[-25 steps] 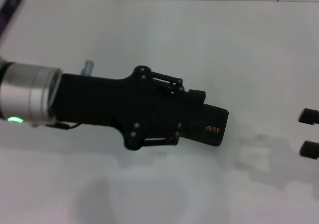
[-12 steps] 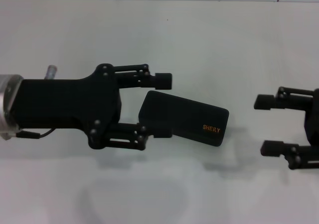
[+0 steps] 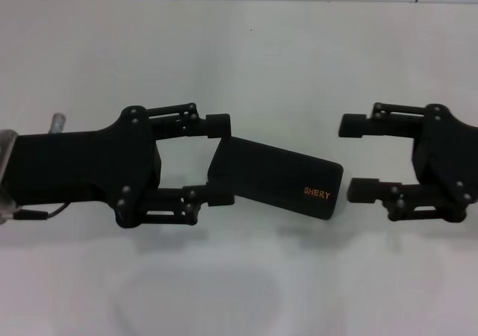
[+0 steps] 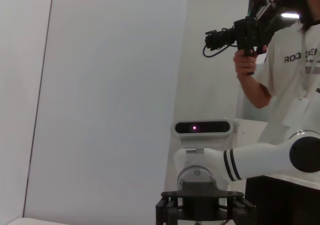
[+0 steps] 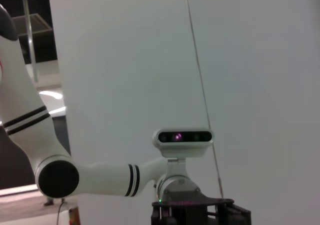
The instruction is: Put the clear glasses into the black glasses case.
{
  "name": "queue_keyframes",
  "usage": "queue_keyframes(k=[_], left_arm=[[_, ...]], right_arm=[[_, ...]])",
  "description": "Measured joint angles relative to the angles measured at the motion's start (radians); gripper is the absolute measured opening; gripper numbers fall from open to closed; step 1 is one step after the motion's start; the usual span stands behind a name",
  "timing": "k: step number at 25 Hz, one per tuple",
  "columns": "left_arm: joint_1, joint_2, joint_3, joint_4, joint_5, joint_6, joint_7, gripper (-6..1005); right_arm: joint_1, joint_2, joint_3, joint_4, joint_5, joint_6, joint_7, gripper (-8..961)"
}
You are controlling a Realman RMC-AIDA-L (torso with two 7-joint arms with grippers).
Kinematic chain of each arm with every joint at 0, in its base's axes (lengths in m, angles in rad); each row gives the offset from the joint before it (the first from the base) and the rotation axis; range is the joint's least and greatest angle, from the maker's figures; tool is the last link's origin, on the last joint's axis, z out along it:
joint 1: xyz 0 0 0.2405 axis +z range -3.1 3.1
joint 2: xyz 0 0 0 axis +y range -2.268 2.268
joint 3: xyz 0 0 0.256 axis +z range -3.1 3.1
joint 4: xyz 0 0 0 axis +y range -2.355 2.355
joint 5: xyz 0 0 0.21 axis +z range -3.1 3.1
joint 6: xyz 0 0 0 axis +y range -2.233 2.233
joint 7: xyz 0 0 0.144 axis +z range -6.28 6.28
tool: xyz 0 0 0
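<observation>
Head view: the case lies shut on the white table, slightly tilted, lid up, orange "SHERY" lettering at its right end.

Left gripper hovers high above the case's left end, fingers spread, one finger just beyond the far corner, the other at the near corner. It grips nothing; the tips do not touch the case.

Right gripper faces the case from the right, fingers likewise spread and empty, its near finger high above the table, seen just beside the case's right end.

No glasses visible in any view.

Left wrist view: looks away from the table at a white wall, the other arm with its wrist camera, and a person holding a camera.

Right wrist view: white wall, the left arm and its camera.
</observation>
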Motion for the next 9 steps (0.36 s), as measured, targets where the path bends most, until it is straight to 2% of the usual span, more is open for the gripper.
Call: queue_keyframes(k=[9], left_arm=[[0.044,0.000,0.000,-0.007,0.001,-0.001,0.033,757]], right_arm=[[0.026,0.000,-0.026,0.000,0.000,0.020,0.008,719]])
